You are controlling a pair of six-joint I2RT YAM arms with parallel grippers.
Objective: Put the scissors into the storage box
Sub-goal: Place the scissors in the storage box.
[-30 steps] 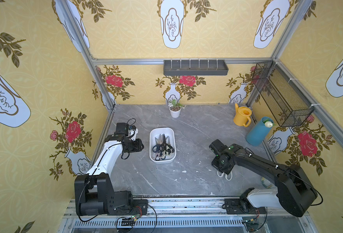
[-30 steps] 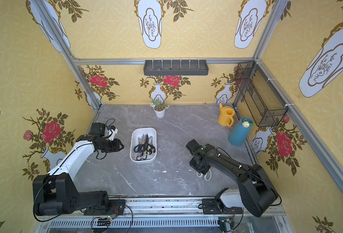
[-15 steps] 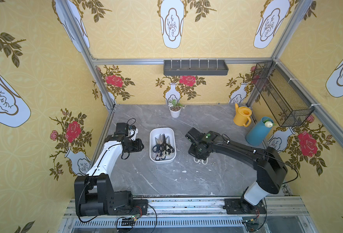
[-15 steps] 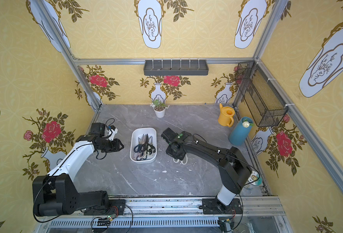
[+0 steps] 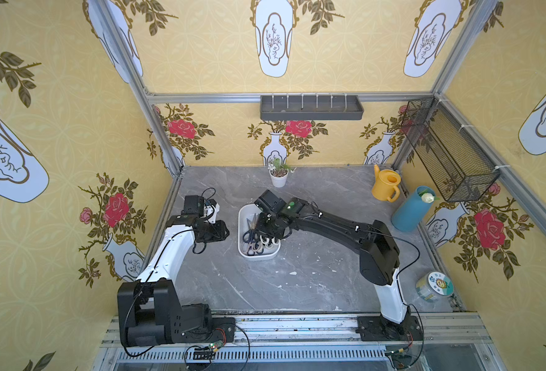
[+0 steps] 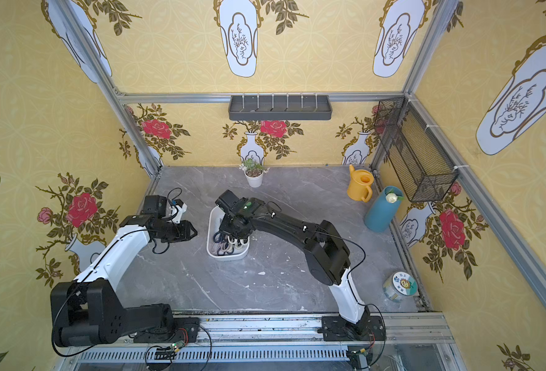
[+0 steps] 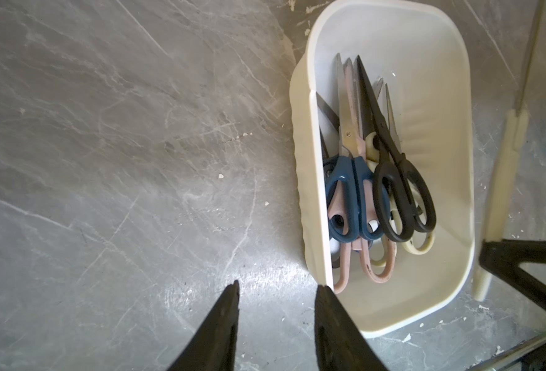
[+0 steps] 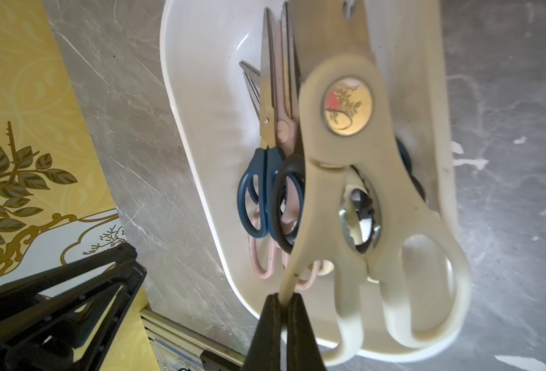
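On the left side of the table [image 5: 297, 289], the left claw [image 7: 278, 285] is hanging open and holding nothing, just beside the white storage box [image 7: 393, 308]. Over the box, the right claw [image 8: 283, 297] is pinching one handle of the cream scissors [image 8: 345, 154]. More scissors [image 7: 342, 192] are lying inside the box. A little plant pot [image 5: 278, 178] is sitting at the back edge.

A potted plant [image 5: 278, 176] stands on the grey marble tabletop [image 5: 313, 279] at the back wall. Near the back right corner sits a yellow watering can [image 5: 385, 186], with a blue bottle [image 5: 410, 212] holding a white flower [image 5: 427, 198] beside it. A grey slotted tray [image 5: 310, 109] hangs on the back wall, and a black wire mesh basket [image 5: 448, 151] on the right wall. A sunflower-labelled jar [image 5: 434, 286] stands front right.
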